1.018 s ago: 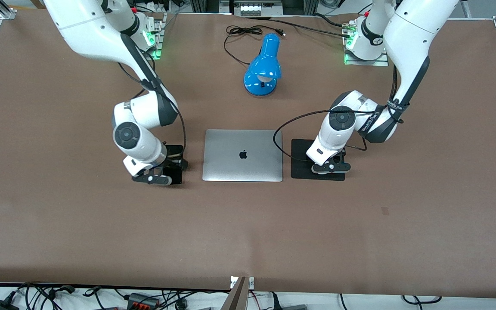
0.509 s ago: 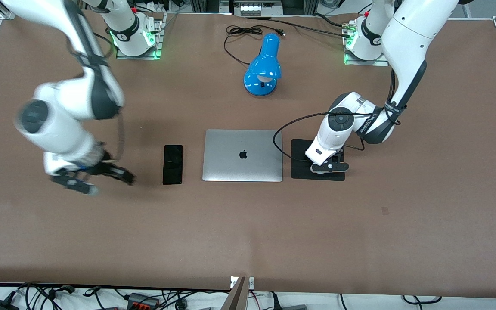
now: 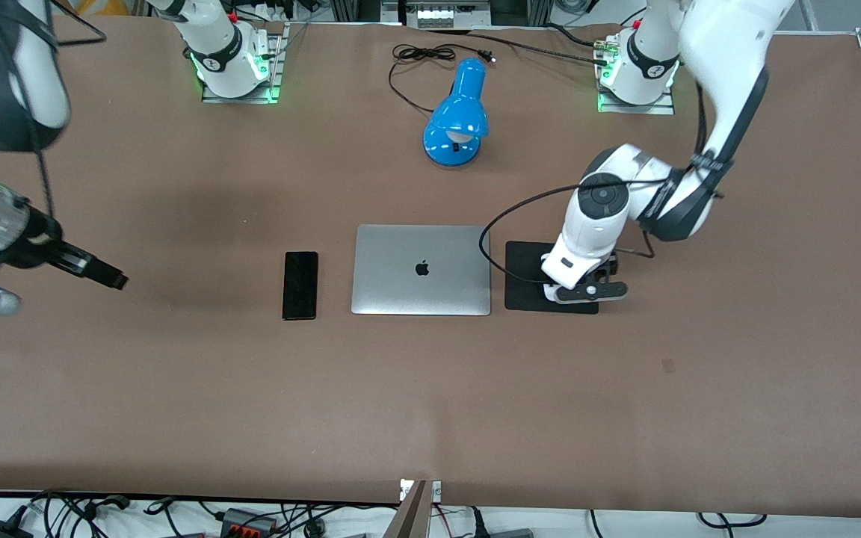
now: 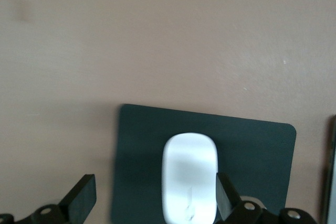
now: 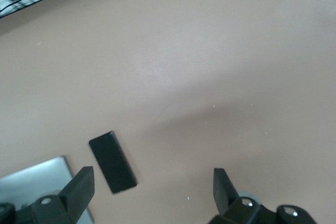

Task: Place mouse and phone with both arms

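The white mouse (image 4: 190, 177) lies on the black mouse pad (image 4: 142, 156). My left gripper (image 4: 155, 198) is open just above it, and the mouse shows between the fingers, close to one fingertip (image 4: 224, 195). In the front view the left gripper (image 3: 586, 290) hides the mouse over the pad (image 3: 524, 273). The black phone (image 3: 300, 285) lies flat on the table beside the laptop (image 3: 421, 270), toward the right arm's end. It also shows in the right wrist view (image 5: 112, 162). My right gripper (image 3: 94, 273) is open and empty, raised over bare table near the right arm's end, and shows in its own view (image 5: 152, 190).
A blue desk lamp (image 3: 457, 116) lies farther from the front camera than the laptop, with its black cord (image 3: 415, 60) looped near the table's back edge. The laptop corner (image 5: 31, 182) shows in the right wrist view. Brown table spreads nearer the front camera.
My right gripper has let go of the phone and swung up and away toward the right arm's end. The phone stays beside the laptop. My left gripper has opened, let go of the mouse and risen over the pad.
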You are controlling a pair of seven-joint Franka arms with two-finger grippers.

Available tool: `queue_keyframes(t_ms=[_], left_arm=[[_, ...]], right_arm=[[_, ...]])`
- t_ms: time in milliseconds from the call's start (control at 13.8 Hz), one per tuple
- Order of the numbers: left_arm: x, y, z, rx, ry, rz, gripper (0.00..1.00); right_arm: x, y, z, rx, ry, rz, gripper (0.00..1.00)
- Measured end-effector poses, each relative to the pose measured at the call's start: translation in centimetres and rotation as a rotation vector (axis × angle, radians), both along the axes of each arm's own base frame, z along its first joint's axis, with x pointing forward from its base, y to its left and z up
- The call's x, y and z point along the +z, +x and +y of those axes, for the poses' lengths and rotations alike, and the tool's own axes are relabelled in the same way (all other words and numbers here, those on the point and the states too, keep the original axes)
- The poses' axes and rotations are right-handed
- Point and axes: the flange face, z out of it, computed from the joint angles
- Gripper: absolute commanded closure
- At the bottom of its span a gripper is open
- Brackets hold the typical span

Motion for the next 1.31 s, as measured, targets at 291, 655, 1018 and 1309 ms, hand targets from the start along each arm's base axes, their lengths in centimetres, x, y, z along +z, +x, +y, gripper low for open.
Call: queue_keyframes(t_ms=[291, 655, 1018, 1309], left_arm=[[11.2, 1.1, 0.2, -0.074, 0.124, 0.067, 0.00], [19.7, 3.5, 8.0, -0.100, 0.024, 0.257, 0.00], [25.4, 3.4, 18.3, -0.077, -0.224, 0.318, 0.00], [27.0, 2.6, 22.0, -0.125, -0.179, 0.039, 0.00]], right_arm=[[3.8, -3.2, -5.0, 0.127, 0.020, 0.051, 0.00], [4.2, -5.1, -6.6, 0.231, -0.045, 0.095, 0.00], [4.5, -6.0, -8.0, 0.221, -0.114, 0.100, 0.00], [4.5, -5.8, -7.8, 0.227, -0.116, 0.086, 0.00]])
